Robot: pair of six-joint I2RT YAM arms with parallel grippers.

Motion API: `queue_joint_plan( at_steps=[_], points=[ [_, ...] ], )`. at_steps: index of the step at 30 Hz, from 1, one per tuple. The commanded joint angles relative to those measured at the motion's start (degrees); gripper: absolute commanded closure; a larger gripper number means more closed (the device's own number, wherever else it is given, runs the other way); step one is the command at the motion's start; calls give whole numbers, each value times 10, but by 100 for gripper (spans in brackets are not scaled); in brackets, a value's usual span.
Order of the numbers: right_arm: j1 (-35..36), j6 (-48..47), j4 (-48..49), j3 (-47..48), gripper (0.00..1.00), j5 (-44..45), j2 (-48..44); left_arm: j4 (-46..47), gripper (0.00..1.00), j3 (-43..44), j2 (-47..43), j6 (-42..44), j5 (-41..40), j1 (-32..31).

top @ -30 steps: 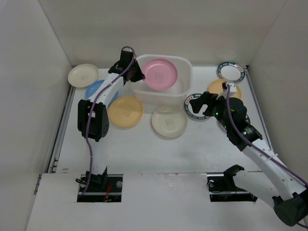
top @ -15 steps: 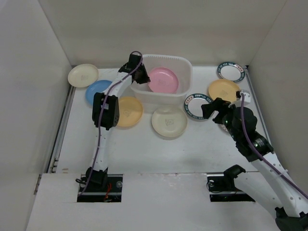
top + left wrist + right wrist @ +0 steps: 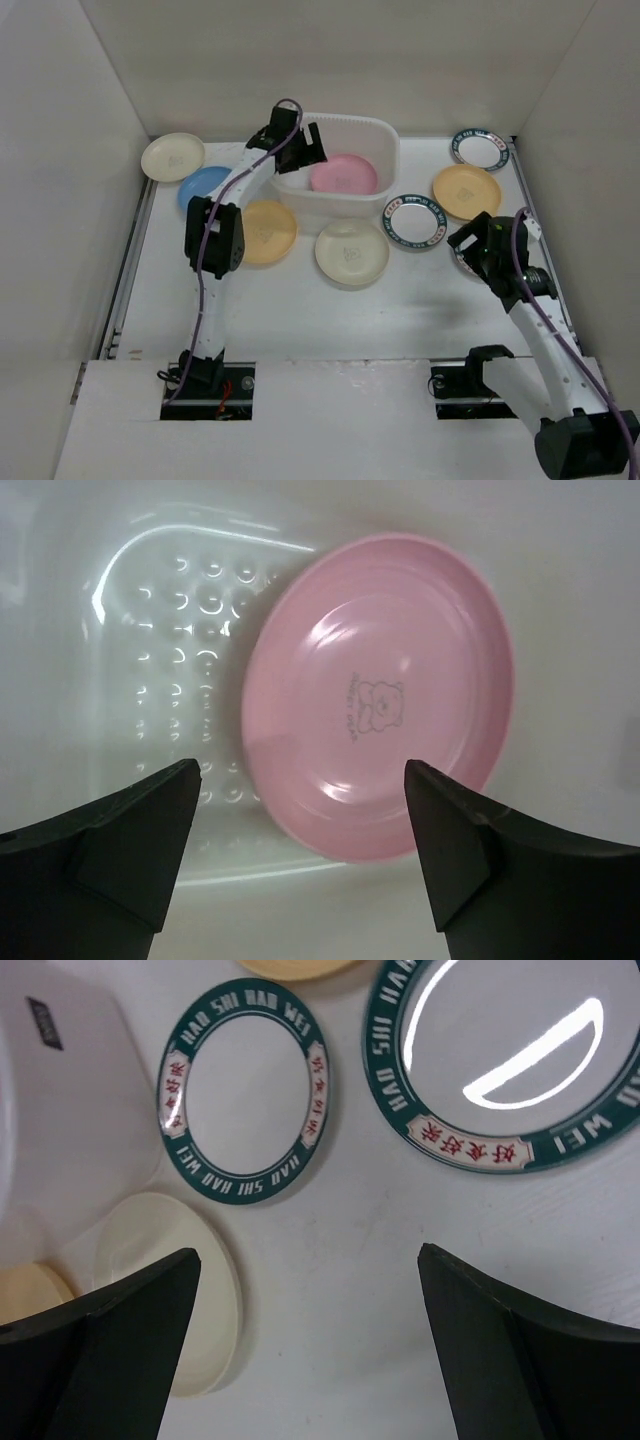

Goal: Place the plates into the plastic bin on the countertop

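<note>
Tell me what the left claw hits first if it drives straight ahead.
The left claw would likely meet the round pink plate in the translucent white plastic bin; depth is unclear.

- I see my left arm (image 3: 212,238) and right arm (image 3: 545,335): slim white tubular links, bulky black joint housings.
- A thin purple cable (image 3: 200,295) trails along each.
- Matte black wedge-shaped fingers (image 3: 120,845).
</note>
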Motion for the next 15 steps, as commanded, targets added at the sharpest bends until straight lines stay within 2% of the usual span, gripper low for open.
queue_joint_plan(
  at_steps=[1,2,6,10,15],
  points=[
    [-30,99,11,-22,5,-44,1,19,13,-4,-157,20,-31,7],
    [-36,127,21,-32,5,-45,6,22,1,-10,-186,20,-39,8],
    [-75,229,45,-71,5,-55,21,44,0,-64,-297,21,-87,19],
    [-142,308,58,-111,7,-64,23,59,0,-156,-400,14,-118,48],
    [-247,333,76,-160,7,-63,26,64,0,-262,-492,-2,-118,95]
  ],
)
